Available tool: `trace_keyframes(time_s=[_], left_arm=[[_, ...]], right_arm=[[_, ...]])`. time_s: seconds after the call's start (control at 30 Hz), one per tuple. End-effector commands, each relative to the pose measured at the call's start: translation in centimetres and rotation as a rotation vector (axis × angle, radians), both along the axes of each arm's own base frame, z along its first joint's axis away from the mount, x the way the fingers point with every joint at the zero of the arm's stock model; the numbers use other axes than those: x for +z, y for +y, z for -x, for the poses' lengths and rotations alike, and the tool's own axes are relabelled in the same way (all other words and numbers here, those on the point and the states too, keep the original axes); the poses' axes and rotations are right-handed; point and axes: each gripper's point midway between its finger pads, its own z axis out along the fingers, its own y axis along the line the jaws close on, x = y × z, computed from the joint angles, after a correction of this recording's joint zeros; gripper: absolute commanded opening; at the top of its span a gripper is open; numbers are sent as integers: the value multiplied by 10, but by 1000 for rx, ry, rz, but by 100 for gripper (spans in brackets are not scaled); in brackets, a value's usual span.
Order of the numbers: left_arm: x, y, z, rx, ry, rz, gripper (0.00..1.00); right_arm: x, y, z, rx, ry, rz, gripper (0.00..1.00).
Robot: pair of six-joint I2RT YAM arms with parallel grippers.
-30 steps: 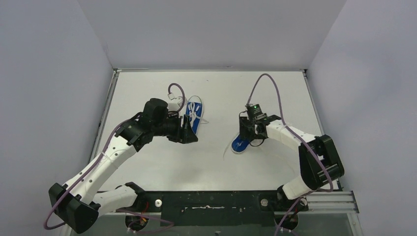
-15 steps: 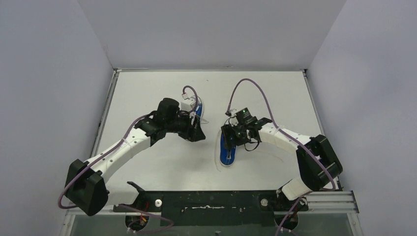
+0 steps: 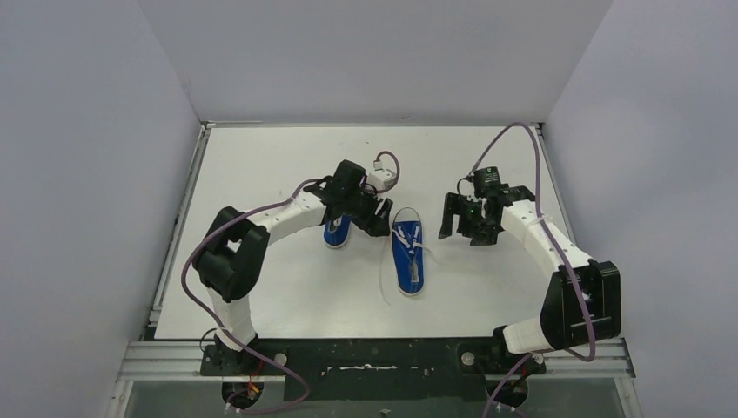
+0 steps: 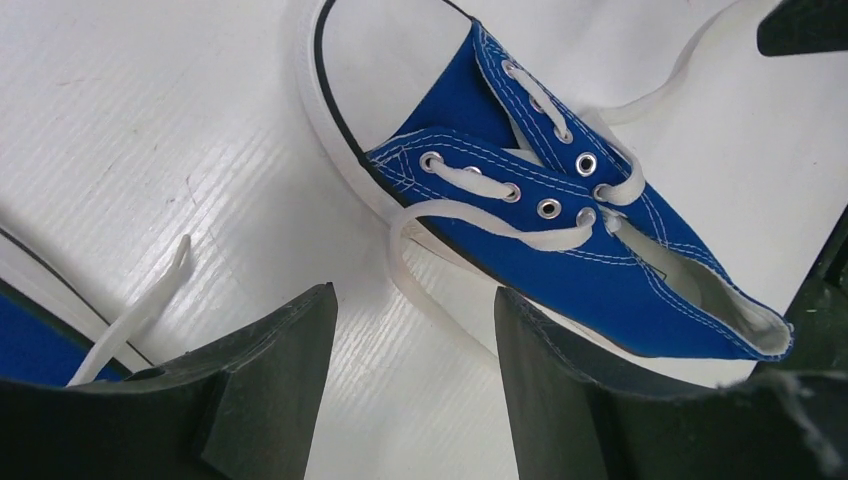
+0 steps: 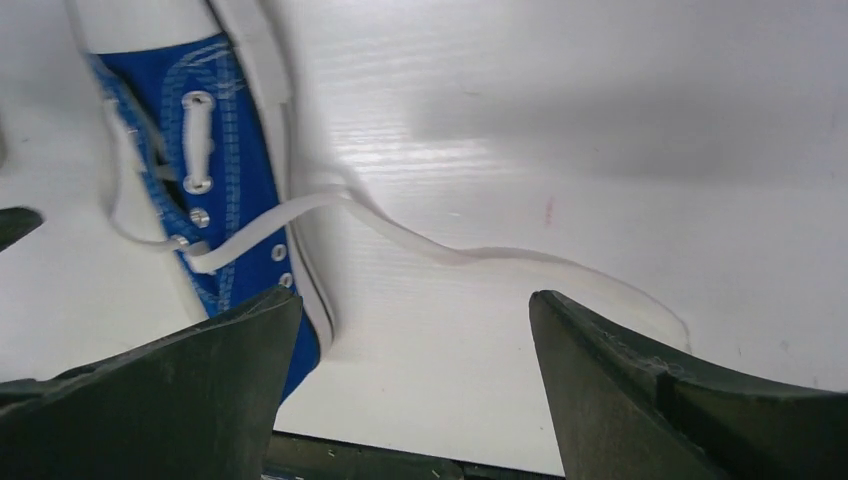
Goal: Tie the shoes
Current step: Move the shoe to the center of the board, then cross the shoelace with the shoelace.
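While the left gripper point(image 4: 412, 310) gapes, one shoe point(image 4: 560, 250) lies beyond.

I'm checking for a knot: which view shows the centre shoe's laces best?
Left wrist: centre shoe up close, eyelets and loose laces sharp. Right wrist shows part, blurred; top external shows it small.

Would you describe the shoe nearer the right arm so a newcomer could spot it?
Two blue shoes lie midway on the white table. Yours is the right shoe, fully uncovered, laces loose; the left shoe is partly hidden under the left arm.
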Motion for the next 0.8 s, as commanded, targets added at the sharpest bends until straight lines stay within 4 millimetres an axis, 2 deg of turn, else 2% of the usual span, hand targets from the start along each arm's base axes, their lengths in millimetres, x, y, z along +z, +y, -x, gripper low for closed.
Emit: trace_keyframes(time_s=[0.0, 0.1, 0.17, 0.3, 0.47, 0.57, 0.77], left_arm=[[5, -9, -12, -66, -98, -4, 56], [-8, -8, -3, -84, -63, 1, 57], [-16, -9, 2, -90, -30, 13, 57], [-32, -13, -3, -51, -17, 26, 57], [-41, -18, -13, -6, -34, 34, 51], [-44, -21, -16, -6, -51, 38, 43], [-50, -15, -16, 7, -87, 24, 31]], right_arm=[[-23, -30, 30, -202, 193, 97, 89], [-22, -40, 36, -375, 213, 114, 91], [-23, -42, 40, -551, 230, 81, 92], [-33, -46, 40, -822, 240, 51, 91], [-43, -58, 29, -1015, 215, 77, 88], [-50, -66, 35, -1115, 242, 132, 84], [-62, -82, 36, -1210, 223, 227, 78]])
